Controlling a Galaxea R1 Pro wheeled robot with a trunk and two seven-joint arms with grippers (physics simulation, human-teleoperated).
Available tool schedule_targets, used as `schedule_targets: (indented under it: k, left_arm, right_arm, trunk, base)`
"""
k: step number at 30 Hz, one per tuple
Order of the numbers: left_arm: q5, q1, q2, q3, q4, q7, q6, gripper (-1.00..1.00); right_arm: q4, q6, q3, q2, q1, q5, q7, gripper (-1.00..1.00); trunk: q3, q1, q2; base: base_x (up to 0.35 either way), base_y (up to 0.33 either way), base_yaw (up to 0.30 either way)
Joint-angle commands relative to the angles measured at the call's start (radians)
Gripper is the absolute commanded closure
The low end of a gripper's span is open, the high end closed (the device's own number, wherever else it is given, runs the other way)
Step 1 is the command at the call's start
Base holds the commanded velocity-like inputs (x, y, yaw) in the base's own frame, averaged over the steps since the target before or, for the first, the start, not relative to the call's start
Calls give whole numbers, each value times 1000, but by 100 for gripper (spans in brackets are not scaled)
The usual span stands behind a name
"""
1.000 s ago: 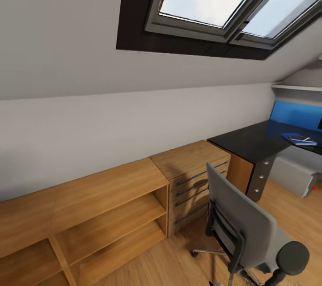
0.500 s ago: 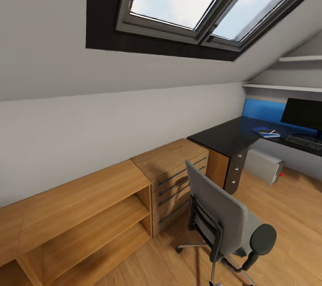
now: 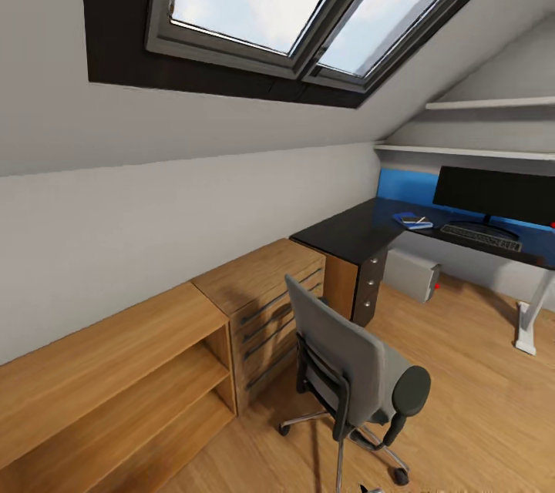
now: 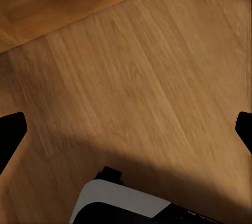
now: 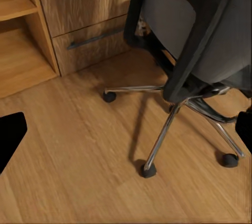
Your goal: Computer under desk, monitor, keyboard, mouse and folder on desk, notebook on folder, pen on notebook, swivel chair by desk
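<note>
Near the wooden drawers (image 3: pixel 266 296), chair (image 3: pixel 351 370) stands well apart from the surface (image 3: pixel 347 229) holding folder (image 3: pixel 411 221); both hands wide, empty; approach the chair back squarely, push slowly.

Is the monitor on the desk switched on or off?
Off, it seems: the monitor stands upright on the desk with a uniformly black screen, though distance limits certainty.

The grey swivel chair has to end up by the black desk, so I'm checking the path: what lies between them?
In the head view, the grey swivel chair and glossy black desk are separated by bare light wood floor; the wooden dresser flanks that stretch.
</note>
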Motion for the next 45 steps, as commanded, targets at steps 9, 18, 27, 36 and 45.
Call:
schedule_targets:
  k: [9,18,27,36,45]
  left_arm:
    - [7,-1,1,-9,-2,7,-4,-100]
    - [7,-1,1,-9,-2,7,-4,-100]
    - [7,-1,1,-9,-2,7,-4,-100]
    - [7,-1,1,-9,-2,7,-4,-100]
    - [7,-1,1,-7,-2,7,-4,-100]
  right_arm:
    - [1,-2,4,0,-1,5,-9,-100]
    - [1,-2,4,0,-1,5,-9,-100]
    - [1,-2,4,0,-1,5,-9,-100]
    - [1,-2,4,0,-1,5,-9,-100]
    - [1,-2,4,0,-1,5,-9,-100]
  trunk:
    - [2,0,-1]
    - [6,0,-1]
    - [9,0,-1]
    - [13,0,-1]
    - [17,0,-1]
  base:
    - [0,0,-300]
    - [0,0,-300]
    - [0,0,-300]
    - [0,0,-300]
    - [0,0,-300]
